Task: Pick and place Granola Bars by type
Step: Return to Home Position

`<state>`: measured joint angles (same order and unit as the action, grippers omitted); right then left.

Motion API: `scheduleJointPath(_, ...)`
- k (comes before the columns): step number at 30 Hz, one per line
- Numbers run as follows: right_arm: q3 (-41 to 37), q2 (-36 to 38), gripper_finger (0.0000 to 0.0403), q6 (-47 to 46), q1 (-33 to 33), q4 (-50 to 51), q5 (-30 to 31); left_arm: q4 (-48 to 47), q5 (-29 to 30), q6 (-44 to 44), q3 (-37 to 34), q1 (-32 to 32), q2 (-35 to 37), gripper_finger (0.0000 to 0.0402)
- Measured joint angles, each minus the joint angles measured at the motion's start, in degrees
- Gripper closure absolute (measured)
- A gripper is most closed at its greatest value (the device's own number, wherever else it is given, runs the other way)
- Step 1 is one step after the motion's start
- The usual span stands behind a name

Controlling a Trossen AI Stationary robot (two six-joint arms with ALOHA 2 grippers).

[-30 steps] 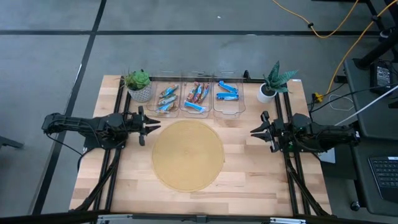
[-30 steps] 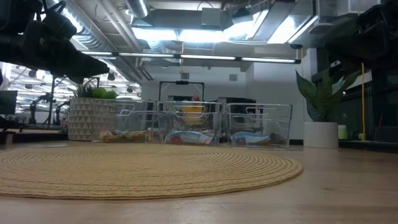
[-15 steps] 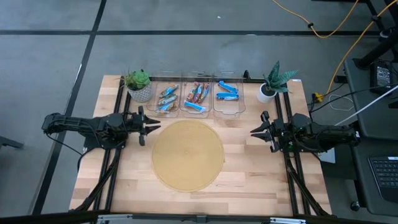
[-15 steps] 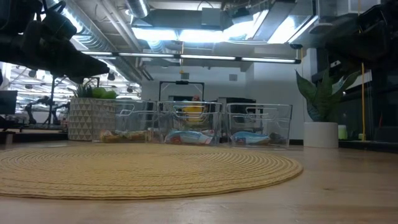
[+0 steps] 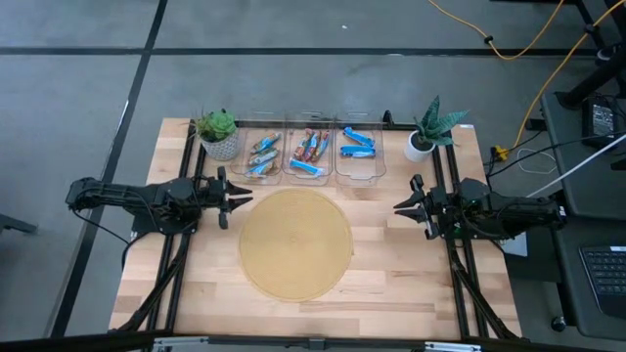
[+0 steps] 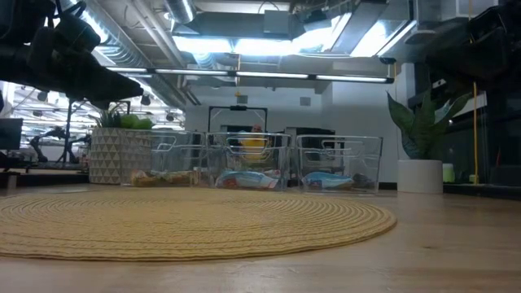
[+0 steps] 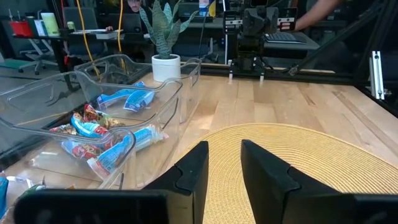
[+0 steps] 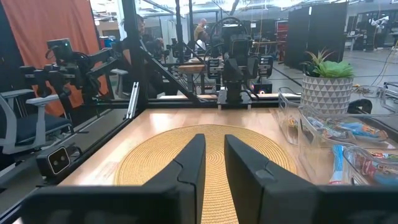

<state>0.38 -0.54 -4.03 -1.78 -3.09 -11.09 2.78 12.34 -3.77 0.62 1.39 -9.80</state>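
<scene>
High view: Granola Bars (image 5: 308,149) lie in three clear bins (image 5: 337,172) at the counter's (image 5: 401,284) far edge, well apart from both claws. Left claw (image 5: 238,198) and right claw (image 5: 401,207) are parked either side of the round mat (image 5: 293,244), fingers slightly apart, nothing held.
Low view: bars are only dimly seen through the bin walls.
Wrist views: some bars are cut off at the frame edge.

Floor (image 5: 293,88) was grey concrete with dark seams, and a yellow cable (image 5: 533,44) ran across it far right. Light wood table (image 5: 411,284) stood mid-room, grey desk (image 5: 606,186) to its right. Open ductwork ceiling, bright strip lights (image 6: 236,41). Orange-red panel (image 8: 62,37) and an office chair (image 8: 22,130) stood past the table's left end.
</scene>
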Motion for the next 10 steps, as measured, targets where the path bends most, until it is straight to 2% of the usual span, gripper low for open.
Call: scheduleJointPath(10, 0.0, 0.0, 0.0339, 0.0, 0.01, 0.0, 0.0, 0.01, 0.0, 0.0, 0.0, 0.0, 0.02, 0.0309)
